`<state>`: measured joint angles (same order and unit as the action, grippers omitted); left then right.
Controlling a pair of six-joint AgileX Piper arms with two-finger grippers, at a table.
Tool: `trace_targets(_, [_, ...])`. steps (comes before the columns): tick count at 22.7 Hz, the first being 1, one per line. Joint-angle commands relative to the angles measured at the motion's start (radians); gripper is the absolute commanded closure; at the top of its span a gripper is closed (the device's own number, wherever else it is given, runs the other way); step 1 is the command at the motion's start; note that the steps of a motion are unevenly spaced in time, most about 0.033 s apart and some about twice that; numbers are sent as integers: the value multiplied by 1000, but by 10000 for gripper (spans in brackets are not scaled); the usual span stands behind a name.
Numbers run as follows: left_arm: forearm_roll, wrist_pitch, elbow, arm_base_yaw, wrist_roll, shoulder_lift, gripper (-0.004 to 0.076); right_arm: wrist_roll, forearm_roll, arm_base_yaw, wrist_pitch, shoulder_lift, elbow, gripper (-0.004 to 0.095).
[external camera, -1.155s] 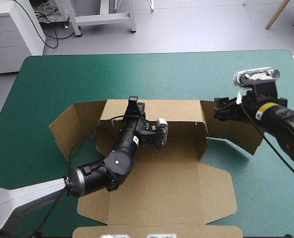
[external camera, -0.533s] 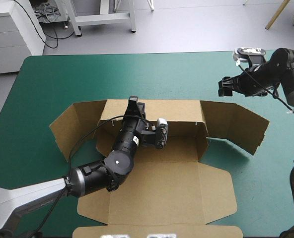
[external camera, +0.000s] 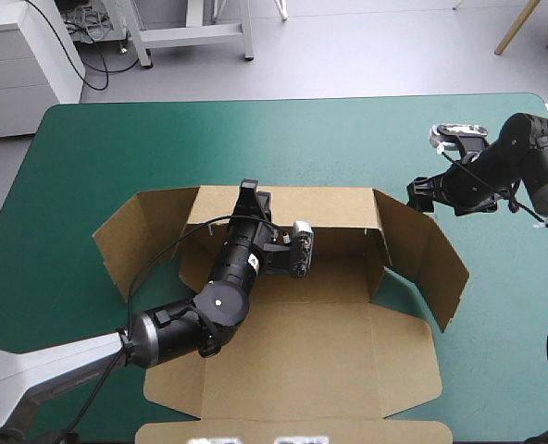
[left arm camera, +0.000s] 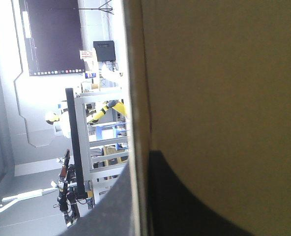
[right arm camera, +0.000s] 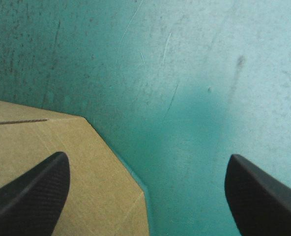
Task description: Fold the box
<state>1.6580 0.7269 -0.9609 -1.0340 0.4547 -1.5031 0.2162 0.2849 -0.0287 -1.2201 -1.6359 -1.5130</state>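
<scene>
- The teal-green table cover (external camera: 117, 148) carries the brown box (external camera: 320, 342) at its middle. The lid panel lies flat toward the table's near edge, and the rear wall and both side flaps are raised.
- The left gripper (external camera: 248, 194) reaches across the box's floor to the rear wall, with the wall's top edge pinched between its nearly closed black fingers (left arm camera: 194, 206).
- The right gripper (external camera: 420, 196) hovers just beside the upper edge of the box's right flap. Its fingers (right arm camera: 32, 191) are spread wide and hold nothing, one above the flap's corner and the other over bare cover.
</scene>
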Motion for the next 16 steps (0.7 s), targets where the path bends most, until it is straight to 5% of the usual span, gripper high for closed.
trace_targets(1, [53,43,-27,-10,12,40,734,19,45,-8,18,78,-2,125])
trace_targets(7, [53,45,-27,-10,12,40,734,21,72,-8,29,165,76,125])
trace_targets(12, [53,45,-27,-10,12,40,734,36,82,-8,161,306,286,125])
trace_targets(16, [53,45,-27,-10,12,40,734,236,222,-8,243,381,417,125])
